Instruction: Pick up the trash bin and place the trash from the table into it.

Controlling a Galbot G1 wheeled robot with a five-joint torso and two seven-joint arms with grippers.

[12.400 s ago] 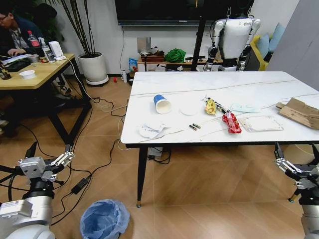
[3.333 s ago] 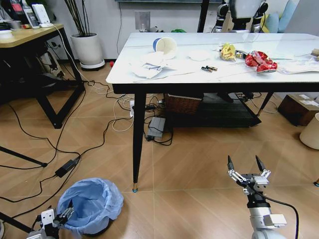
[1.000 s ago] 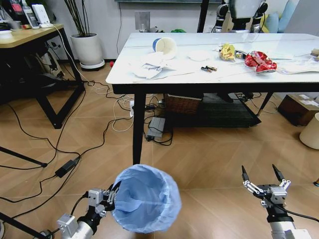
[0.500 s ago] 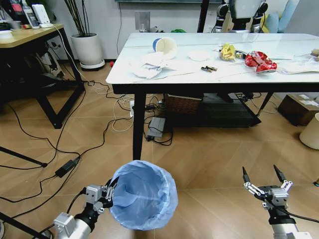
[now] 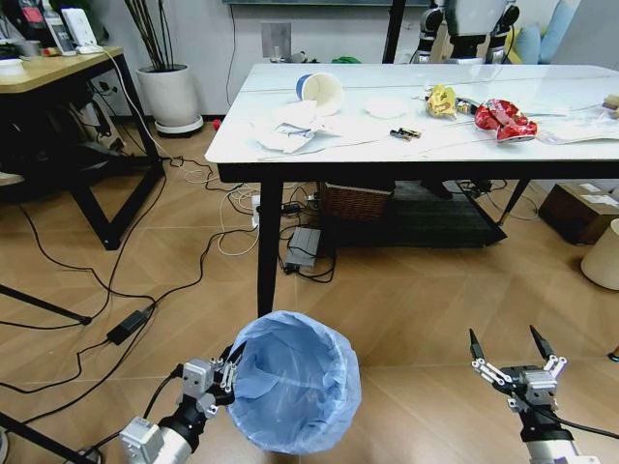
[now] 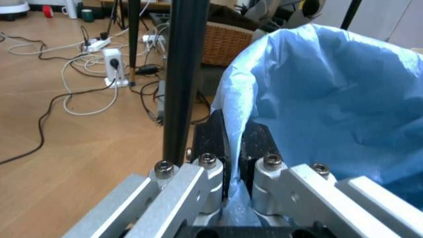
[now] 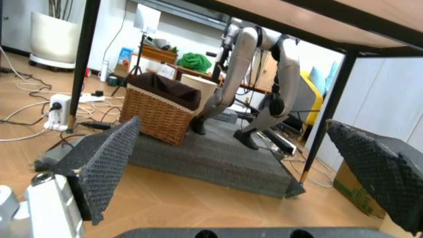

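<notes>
The trash bin (image 5: 295, 382), lined with a crinkly light-blue bag, hangs tilted above the floor at the bottom centre. My left gripper (image 5: 230, 372) is shut on its rim; the left wrist view shows my left gripper (image 6: 233, 136) pinching the bag's edge of the trash bin (image 6: 330, 99). My right gripper (image 5: 515, 350) stands open low on the right, and in its own view the right gripper (image 7: 244, 163) has its pads wide apart. On the table (image 5: 464, 145) lies trash: a blue-and-white cup (image 5: 319, 90), crumpled paper (image 5: 290, 128), a yellow wrapper (image 5: 443, 99) and a red wrapper (image 5: 503, 116).
A black table leg (image 5: 268, 251) stands just beyond the bin. Cables and a power brick (image 5: 127, 327) trail over the floor at left. Under the table sits a wicker basket (image 5: 353, 201). A cream bin (image 5: 604, 256) and a cardboard box (image 5: 580, 208) are at right, a wooden desk (image 5: 48, 68) at far left.
My left gripper has lifted the bin from the floor since 3.3 s ago. Over the last half second the bin shifted slightly right. My right gripper has moved down.
</notes>
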